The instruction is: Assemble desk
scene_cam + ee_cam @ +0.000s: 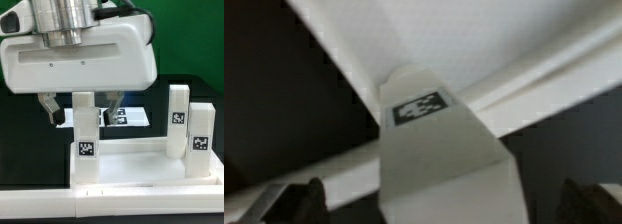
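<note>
Leg-fitting step, by my read: gripper spread wide, holding nothing, straddling upright leg on desk top's near corner at exterior view's left; other legs stand rightward; next, close on that leg.

White arm reaching down from above, wrist vertical, fingers pointing downward, spread wide apart, gripping nothing

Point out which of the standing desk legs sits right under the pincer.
The leg on the exterior view's left, directly below the open pincer. The other two legs stand apart on the exterior view's right.
</note>
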Tool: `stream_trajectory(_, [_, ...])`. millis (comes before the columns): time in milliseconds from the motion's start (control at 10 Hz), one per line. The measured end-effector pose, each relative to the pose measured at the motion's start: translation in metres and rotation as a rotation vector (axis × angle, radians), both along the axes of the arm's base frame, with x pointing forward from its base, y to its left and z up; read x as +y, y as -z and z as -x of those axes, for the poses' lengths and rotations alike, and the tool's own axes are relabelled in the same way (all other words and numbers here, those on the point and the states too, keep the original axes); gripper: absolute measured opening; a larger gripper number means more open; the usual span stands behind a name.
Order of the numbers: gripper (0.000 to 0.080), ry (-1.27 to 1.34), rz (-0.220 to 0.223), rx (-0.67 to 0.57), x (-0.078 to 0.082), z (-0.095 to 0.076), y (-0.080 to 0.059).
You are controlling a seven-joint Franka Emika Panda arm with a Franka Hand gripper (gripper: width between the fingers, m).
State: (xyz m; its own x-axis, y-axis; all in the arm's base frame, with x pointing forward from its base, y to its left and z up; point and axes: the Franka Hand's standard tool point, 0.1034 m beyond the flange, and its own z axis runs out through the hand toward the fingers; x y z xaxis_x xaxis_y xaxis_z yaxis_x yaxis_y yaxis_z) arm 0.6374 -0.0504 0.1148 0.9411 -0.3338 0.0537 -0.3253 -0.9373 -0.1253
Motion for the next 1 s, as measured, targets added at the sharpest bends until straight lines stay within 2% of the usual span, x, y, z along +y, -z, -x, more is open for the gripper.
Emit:
stream_trajectory(100, [0.0637, 0.027, -0.002, 0.004, -0.0007, 0.0007, 0.0005])
stream_trajectory(200, [0.0469, 0.039, -0.002, 0.006, -0.0008, 0.0007, 0.0006])
stream_trajectory(300, [0.0469, 0.049, -0.003, 0.007, -0.0008, 0.0007, 0.0006])
stream_trajectory(400, [0.0288, 0.085, -0.004, 0.01, -0.002, 0.0009, 0.0005])
stream_trajectory(600, [0.0288, 0.281, -0.021, 0.029, -0.004, 0.0013, 0.0003])
stream_trajectory(800, [0.0288, 0.762, -0.048, 0.084, -0.0029, 0.0031, -0.0031])
stream_trajectory(1000, [0.0288, 1.054, -0.105, 0.117, -0.0036, 0.0045, -0.0004])
